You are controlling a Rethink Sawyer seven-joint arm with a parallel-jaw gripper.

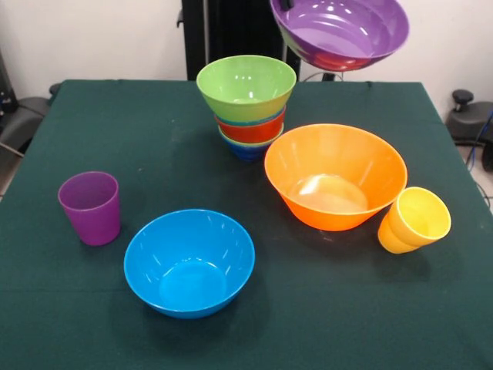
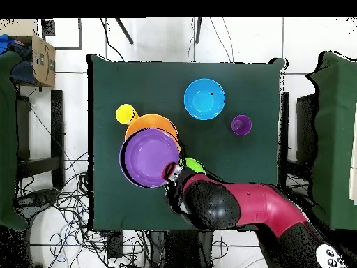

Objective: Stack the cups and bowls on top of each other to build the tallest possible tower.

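My gripper [image 2: 171,172] is shut on the rim of the wide shallow purple bowl [image 1: 340,31] and holds it tilted, high in the air, up and to the right of the tower in the front view. The tower [image 1: 248,108] has the large green bowl [image 1: 246,83] on top, then a red-orange bowl [image 1: 250,128], with a small dark blue bowl [image 1: 248,151] lowest. The large orange bowl [image 1: 335,177], the large blue bowl [image 1: 189,262], the purple cup [image 1: 91,206] and the tilted yellow cup [image 1: 414,220] sit apart on the table. The fingers are mostly hidden by the bowl.
The green table cloth [image 1: 69,308] ends at its edges on all sides. The yellow cup leans beside the orange bowl. In the overhead view the red arm [image 2: 244,206] comes in from the lower right and covers part of the green bowl [image 2: 194,165].
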